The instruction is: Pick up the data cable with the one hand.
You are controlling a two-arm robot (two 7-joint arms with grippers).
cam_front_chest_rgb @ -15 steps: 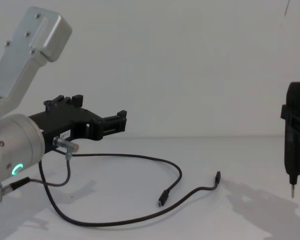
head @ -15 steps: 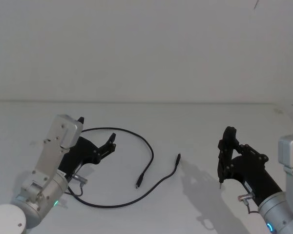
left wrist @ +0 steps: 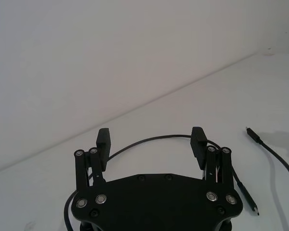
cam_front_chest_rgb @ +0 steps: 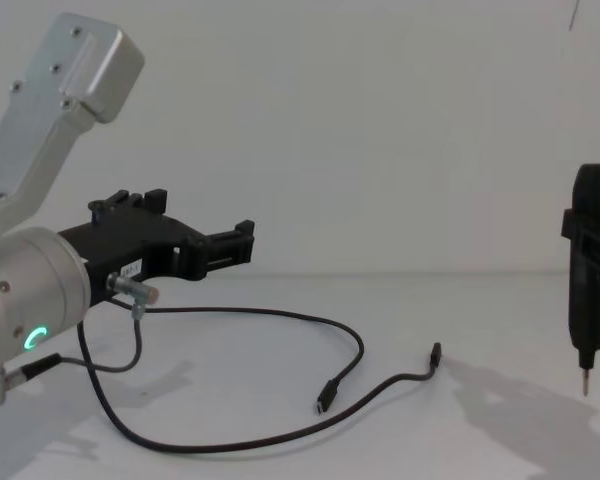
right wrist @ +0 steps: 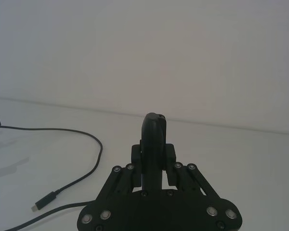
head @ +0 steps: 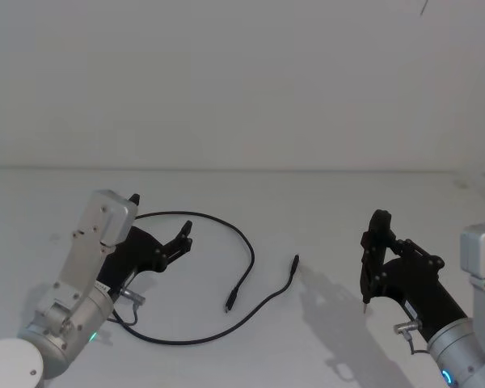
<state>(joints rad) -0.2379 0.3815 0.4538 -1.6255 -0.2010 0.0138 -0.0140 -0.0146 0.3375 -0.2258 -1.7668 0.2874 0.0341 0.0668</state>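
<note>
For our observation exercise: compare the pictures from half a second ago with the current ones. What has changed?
Nothing visibly changed. The left pincer stays open above the table, apart from the data cable, which lies untouched in its loop; the right pincer stays parked.

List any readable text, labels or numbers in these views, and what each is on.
No text can be read.
Print on the small white sticker on the left pincer body: too small to read.
No markings show on the data cable or the right pincer.
</note>
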